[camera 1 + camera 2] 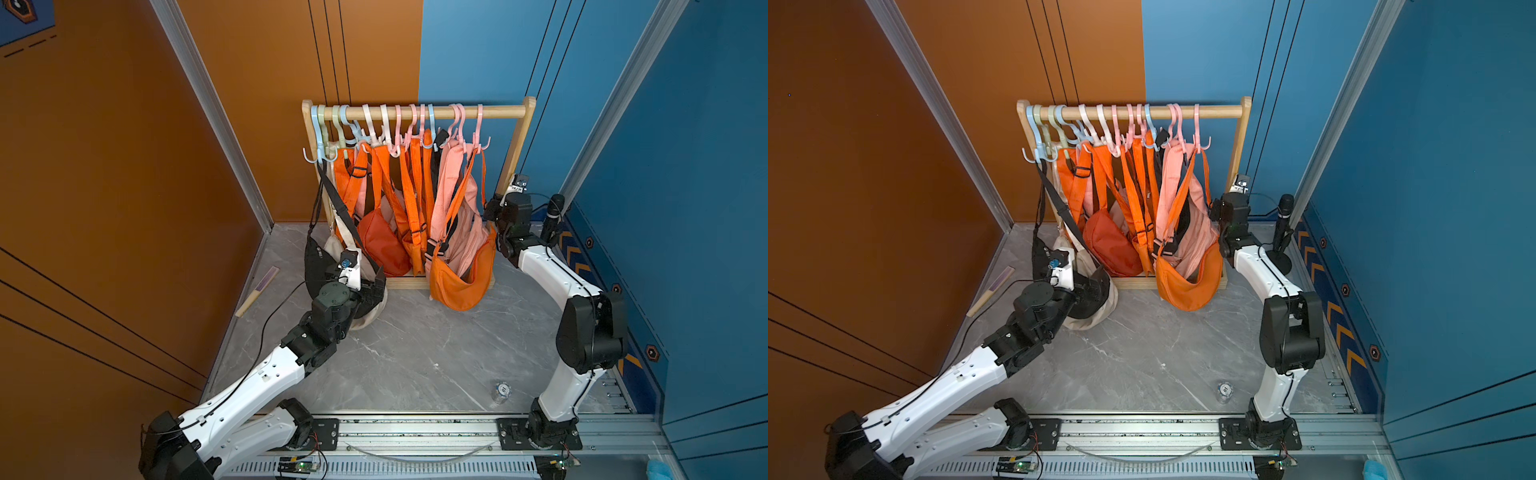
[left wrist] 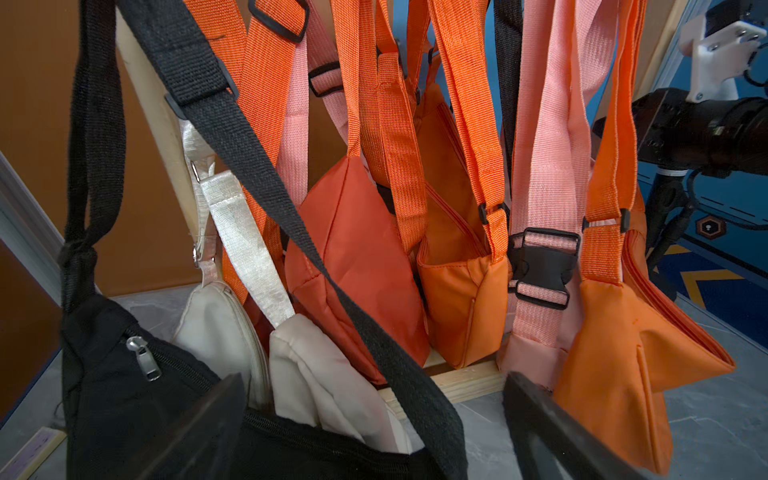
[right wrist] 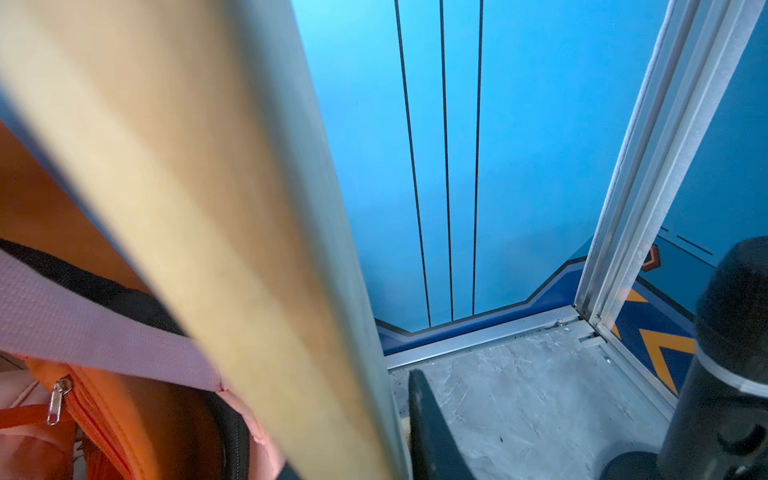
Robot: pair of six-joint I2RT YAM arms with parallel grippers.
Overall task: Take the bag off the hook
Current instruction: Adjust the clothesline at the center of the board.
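Observation:
A black bag (image 1: pixel 316 262) (image 1: pixel 1042 257) hangs by its black strap (image 2: pixel 249 158) from a light-blue hook (image 1: pixel 319 141) at the left end of the wooden rack (image 1: pixel 415 112). My left gripper (image 1: pixel 365 291) (image 2: pixel 374 382) is open wide at the bag's top edge. The strap runs between its fingers without being pinched. My right gripper (image 1: pixel 494 203) (image 3: pixel 353 399) is at the rack's right post (image 3: pixel 208 208) and is shut on it. One finger (image 3: pixel 432 428) lies against the post; the other finger is hidden behind it.
Several orange (image 1: pixel 457 286), pink (image 1: pixel 465 232) and cream (image 2: pixel 324 374) bags crowd the same rail on pastel hooks. A black microphone on a stand (image 1: pixel 555 216) is beside my right arm. A small bottle (image 1: pixel 502 392) and a folded fan (image 1: pixel 257 291) lie on the grey floor.

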